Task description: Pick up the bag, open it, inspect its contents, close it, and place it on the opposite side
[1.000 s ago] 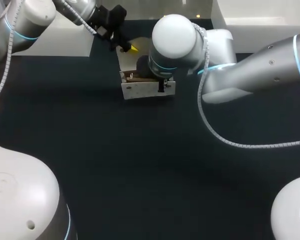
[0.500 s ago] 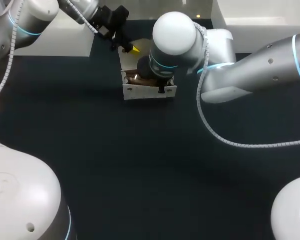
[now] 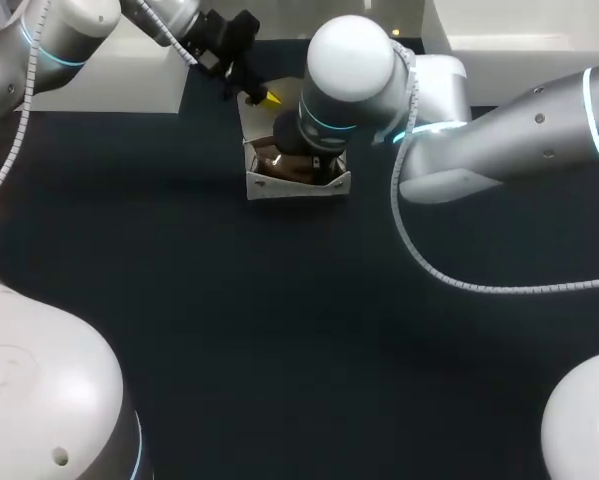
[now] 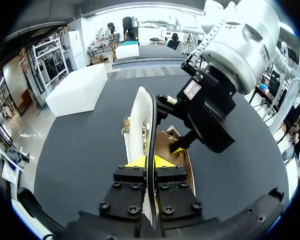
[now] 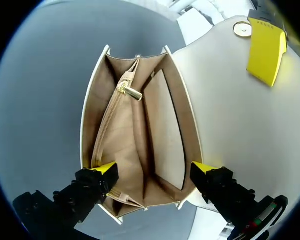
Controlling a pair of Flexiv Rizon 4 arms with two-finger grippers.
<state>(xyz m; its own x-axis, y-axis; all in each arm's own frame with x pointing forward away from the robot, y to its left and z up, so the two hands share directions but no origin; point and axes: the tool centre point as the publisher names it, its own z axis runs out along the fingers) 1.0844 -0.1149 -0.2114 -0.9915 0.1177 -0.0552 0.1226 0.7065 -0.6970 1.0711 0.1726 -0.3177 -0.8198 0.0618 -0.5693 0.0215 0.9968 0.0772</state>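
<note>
Now, with left gripper [image 4: 151, 161] pinched shut on the upright flap [image 4: 138, 125] of the small white, tan-lined leather handbag [image 5: 129, 150] and right gripper [image 5: 154, 170] spread empty inside its open mouth, far-middle on the dark table [image 3: 279, 350], seems mid-inspection; next calls for lowering that flap closed.

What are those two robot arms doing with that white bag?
They are looking inside it. The left fingers pinch the flap and hold it up, so the bag on the table stands open. The right fingers are spread wide inside the opening. Inside, only a tan lining and a zip show. The bag is not yet closed or moved across.
</note>
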